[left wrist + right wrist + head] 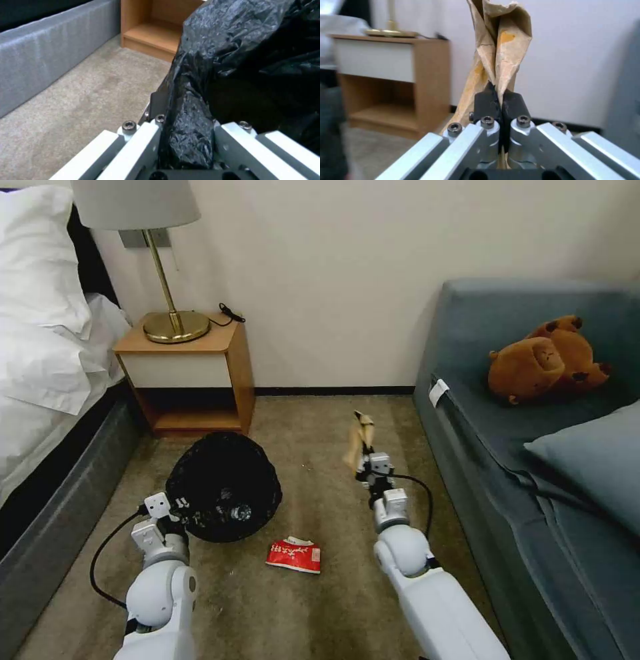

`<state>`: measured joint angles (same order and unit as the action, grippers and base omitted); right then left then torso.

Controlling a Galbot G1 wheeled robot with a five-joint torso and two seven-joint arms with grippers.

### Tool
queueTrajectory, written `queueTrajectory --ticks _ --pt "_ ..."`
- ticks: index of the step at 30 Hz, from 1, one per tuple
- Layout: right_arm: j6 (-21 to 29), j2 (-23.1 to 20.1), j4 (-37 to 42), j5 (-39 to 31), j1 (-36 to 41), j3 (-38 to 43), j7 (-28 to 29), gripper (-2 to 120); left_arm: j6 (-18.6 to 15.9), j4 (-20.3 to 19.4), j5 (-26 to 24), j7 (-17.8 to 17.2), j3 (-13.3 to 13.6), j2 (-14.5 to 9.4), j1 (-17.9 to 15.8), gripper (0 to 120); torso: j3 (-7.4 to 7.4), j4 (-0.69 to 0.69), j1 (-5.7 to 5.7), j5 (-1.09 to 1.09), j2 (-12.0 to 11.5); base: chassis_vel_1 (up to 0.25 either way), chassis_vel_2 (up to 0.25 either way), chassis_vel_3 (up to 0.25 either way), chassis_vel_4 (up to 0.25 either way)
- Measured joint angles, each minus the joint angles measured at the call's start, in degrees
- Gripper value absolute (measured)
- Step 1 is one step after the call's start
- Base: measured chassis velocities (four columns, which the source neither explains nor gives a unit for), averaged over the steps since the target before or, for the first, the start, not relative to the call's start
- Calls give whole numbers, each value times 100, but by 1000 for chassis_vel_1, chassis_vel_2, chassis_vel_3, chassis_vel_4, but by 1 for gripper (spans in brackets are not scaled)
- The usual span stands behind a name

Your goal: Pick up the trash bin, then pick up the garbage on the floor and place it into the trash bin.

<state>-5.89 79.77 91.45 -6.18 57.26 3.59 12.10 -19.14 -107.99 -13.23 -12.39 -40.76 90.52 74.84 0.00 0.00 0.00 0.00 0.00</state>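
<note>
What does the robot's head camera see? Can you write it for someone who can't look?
The right gripper holds a tan-brown scrap above the carpet, while the left gripper clamps the black-lined trash bin by its rim. A red-and-white packet lies on the carpet between the arms.

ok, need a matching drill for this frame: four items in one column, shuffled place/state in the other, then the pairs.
Items
1. black-bag-lined round trash bin
2. tan-brown crumpled paper scrap
3. red-and-white crumpled packet
4. brown plush toy

States
A. lying on the carpet between the two arms
B. on the grey-blue sofa
C. pinched in the right gripper, off the floor
D. rim gripped by the left gripper

Pairs: 1-D, 2-C, 3-A, 4-B
</note>
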Motion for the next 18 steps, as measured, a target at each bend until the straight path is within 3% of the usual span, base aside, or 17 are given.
queueTrajectory --ticks 5,18 --pt "-293 -8 -158 90 -241 -493 -282 0 0 -5 22 -3 17 5 18 2 0 0 0 -2 0 0 0 0 0" --pt "-278 12 -144 -21 -670 -1523 -373 0 6 18 91 -4 75 57 -9 2 0 0 0 0 0 0 0 0 0"
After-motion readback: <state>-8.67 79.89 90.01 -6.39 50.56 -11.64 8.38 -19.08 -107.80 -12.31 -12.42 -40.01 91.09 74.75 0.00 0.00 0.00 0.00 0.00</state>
